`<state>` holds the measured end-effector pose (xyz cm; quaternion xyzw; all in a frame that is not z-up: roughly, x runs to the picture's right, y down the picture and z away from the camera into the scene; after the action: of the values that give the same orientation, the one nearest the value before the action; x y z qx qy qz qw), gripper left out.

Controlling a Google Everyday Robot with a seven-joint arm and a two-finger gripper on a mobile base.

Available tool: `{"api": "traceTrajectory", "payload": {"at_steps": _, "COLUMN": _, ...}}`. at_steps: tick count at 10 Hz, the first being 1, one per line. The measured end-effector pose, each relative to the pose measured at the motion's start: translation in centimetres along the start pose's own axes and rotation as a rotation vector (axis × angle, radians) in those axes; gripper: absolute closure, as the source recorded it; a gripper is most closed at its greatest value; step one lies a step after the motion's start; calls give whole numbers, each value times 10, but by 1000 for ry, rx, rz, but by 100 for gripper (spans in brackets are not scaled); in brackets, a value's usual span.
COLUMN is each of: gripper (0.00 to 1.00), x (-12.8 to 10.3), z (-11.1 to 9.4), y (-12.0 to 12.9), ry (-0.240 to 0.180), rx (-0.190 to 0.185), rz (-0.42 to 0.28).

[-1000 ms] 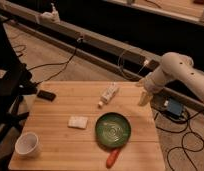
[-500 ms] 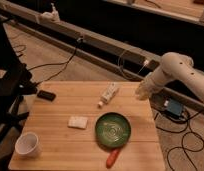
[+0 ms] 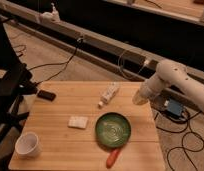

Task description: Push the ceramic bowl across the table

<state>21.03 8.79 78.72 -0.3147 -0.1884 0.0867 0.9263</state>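
Observation:
The green ceramic bowl sits on the light wooden table, right of centre and toward the near edge, with pale swirl marks inside. My gripper hangs at the end of the white arm over the table's right edge, above and to the right of the bowl and apart from it.
A white cup stands at the near left corner. A pale sponge lies left of the bowl. A white bottle lies at the back. An orange carrot lies by the near edge. A black phone is at the left. Cables and a blue box are on the floor.
The gripper has drifted slightly down over the table's right edge. The bowl and the other items have not moved.

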Motion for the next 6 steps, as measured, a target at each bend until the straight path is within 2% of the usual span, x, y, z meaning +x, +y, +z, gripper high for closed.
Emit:
{"api": "traceTrajectory", "payload": {"at_steps": 4, "gripper": 100, "x": 24, "z": 33, "y": 10, "ry": 34, "rx": -26, "rz": -13}}
{"api": "traceTrajectory", "payload": {"at_steps": 6, "gripper": 100, "x": 47, "z": 42, "y": 12, "ry": 65, "rx": -35, "rz": 26}}
